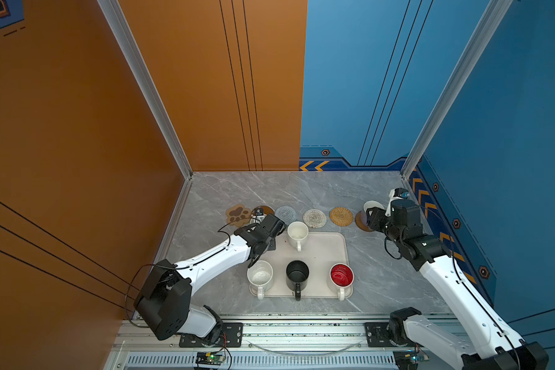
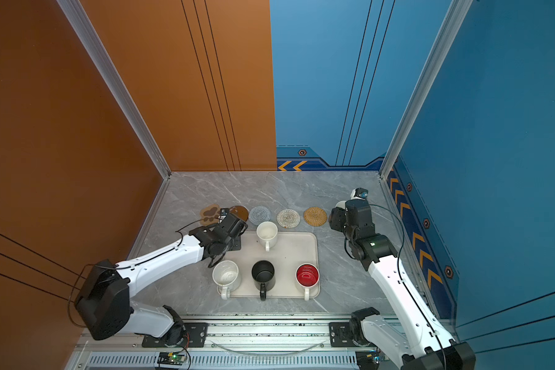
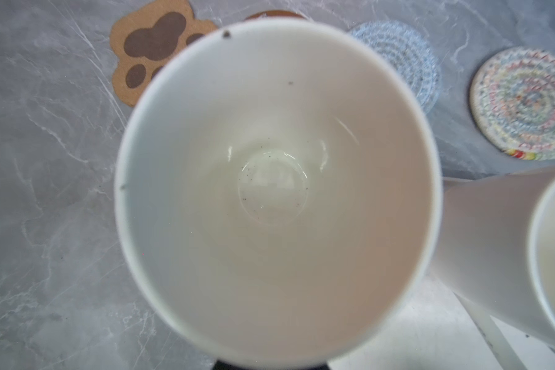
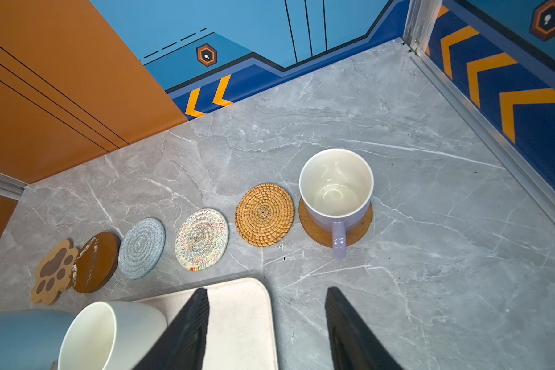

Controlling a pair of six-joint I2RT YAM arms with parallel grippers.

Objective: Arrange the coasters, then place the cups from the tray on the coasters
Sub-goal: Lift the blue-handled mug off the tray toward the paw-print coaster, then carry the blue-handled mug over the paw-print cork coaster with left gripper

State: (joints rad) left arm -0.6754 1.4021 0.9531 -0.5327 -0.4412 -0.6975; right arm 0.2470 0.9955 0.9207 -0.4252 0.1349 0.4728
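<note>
Marble [image 4: 430,256] — lavender mug [image 4: 335,192] beyond R end effector [image 4: 266,290]

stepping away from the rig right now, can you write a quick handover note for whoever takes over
The left gripper is over the light blue mug at the tray's far left corner; jaws hidden, grip unconfirmed.
The right gripper is open and empty, near the lavender mug.
Done: six coasters in a row beyond the tray; lavender mug on the cork coaster at the right end.
To do: cream-white mug, speckled mug, black mug and red-inside mug on the tray; paw coaster, dark brown coaster, grey-blue coaster, white woven coaster and rattan coaster bare.
</note>
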